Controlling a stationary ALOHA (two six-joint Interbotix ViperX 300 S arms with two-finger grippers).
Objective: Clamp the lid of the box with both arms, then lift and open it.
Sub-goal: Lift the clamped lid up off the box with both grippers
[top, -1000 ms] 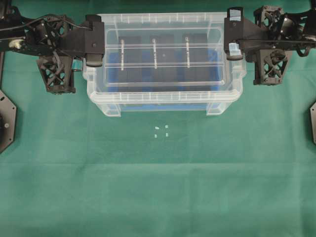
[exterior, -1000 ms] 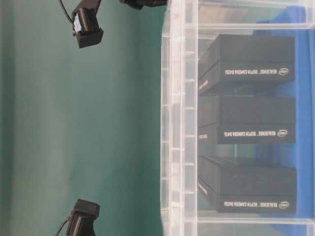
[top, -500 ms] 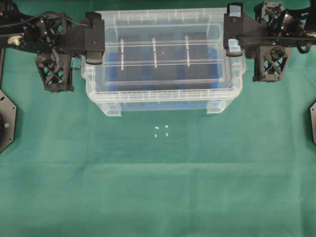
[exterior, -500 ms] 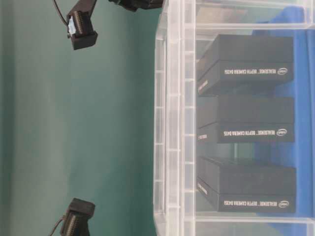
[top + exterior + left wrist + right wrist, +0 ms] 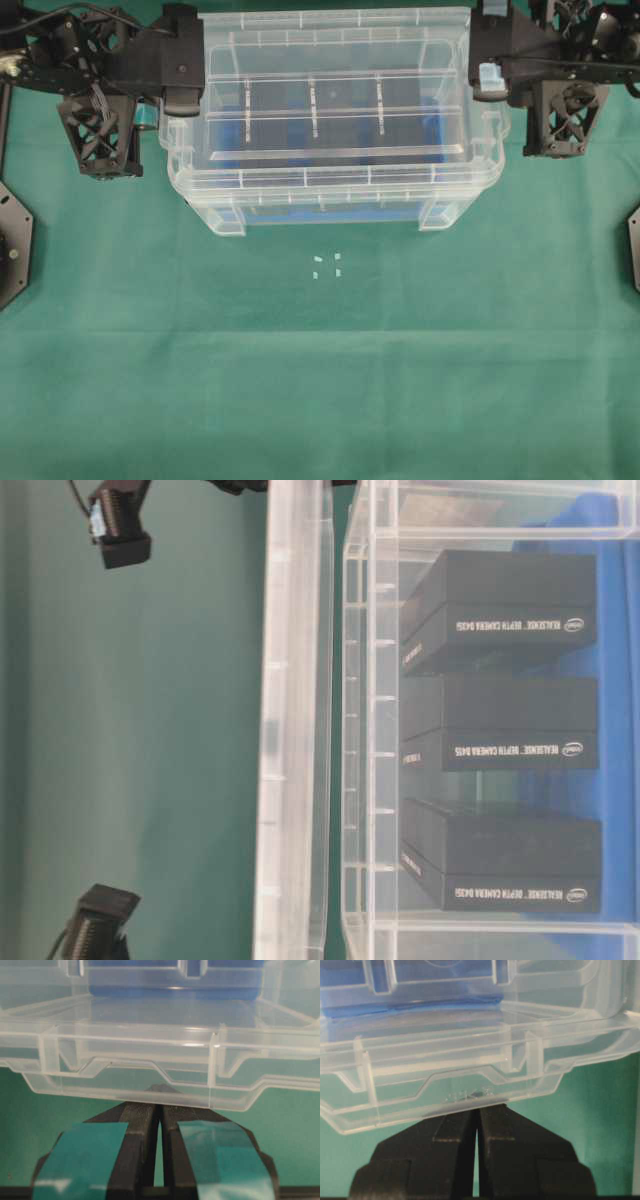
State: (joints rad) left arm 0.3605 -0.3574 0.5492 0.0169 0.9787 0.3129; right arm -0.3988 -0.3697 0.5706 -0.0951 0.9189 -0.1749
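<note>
Fingers [image 5: 132, 1125] pinching raised lid [image 5: 335, 100]

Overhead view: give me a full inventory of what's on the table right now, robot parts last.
Flat clear plastic lid: one, transparent, raised off the tub, held at both short ends.
Deep clear plastic box: one, transparent with blue bottom, table's far centre.
Black cardboard cartons: three side by side, black with white print, inside the box.
Small white markers: four, white, on the cloth before the box.
Green cloth: one, green, covering the table.
Left gripper: one, black with teal tape, clamped on the lid's left end.
Right gripper: one, black, clamped on the lid's right end.
</note>
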